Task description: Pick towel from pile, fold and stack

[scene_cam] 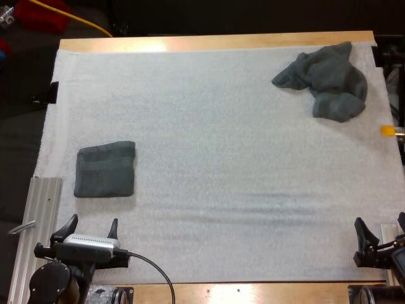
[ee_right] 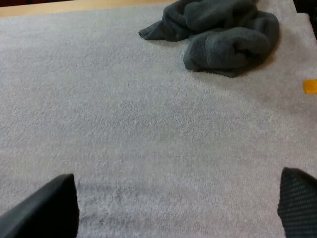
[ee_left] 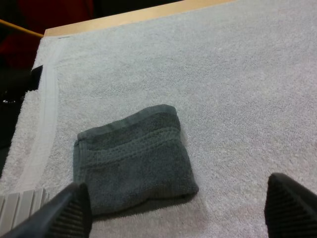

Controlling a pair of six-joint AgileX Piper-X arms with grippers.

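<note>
- The mat point(scene_cam: 221, 158) lies on the table point(scene_cam: 221, 42) and covers nearly all of it
- The folded towel point(scene_cam: 105, 169) lies flat on the mat's left side, toward the near edge
- The crumpled towel point(scene_cam: 326, 79) sits at the mat's far right corner, well apart from the folded towel
- The left gripper point(scene_cam: 93, 221) is at the near edge, just before the folded towel
- The right gripper point(scene_cam: 381, 221) is at the near right corner, with bare mat between it and the crumpled towel
</note>
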